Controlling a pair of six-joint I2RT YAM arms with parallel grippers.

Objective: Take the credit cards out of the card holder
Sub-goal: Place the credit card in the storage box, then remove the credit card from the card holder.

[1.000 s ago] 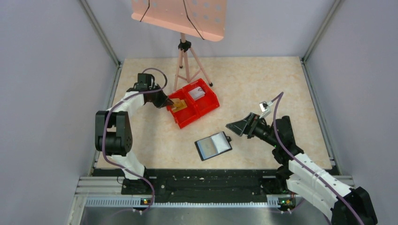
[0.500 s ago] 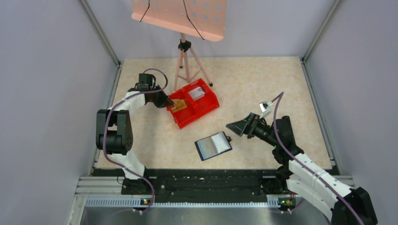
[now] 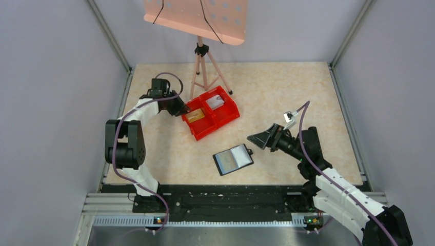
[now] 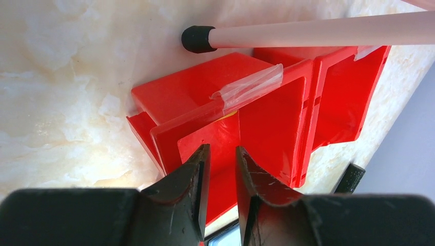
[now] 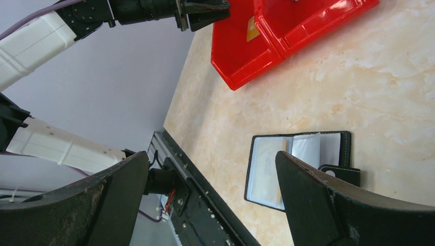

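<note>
Hovering at the red bin (image 4: 277,123), the left end effector (image 4: 222,148) is slightly spread and empty; a gold card (image 3: 194,116) lies just past its tips, so the bin's likely the drop-off.

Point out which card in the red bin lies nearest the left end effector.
The tan-gold card, right by the left end effector; the pale card lies in the red bin's other compartment.

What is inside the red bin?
The red bin has two compartments: a tan-gold card in one, a pale card in the other. Whether more cards lie under them cannot be seen; the top ones cover that.
</note>
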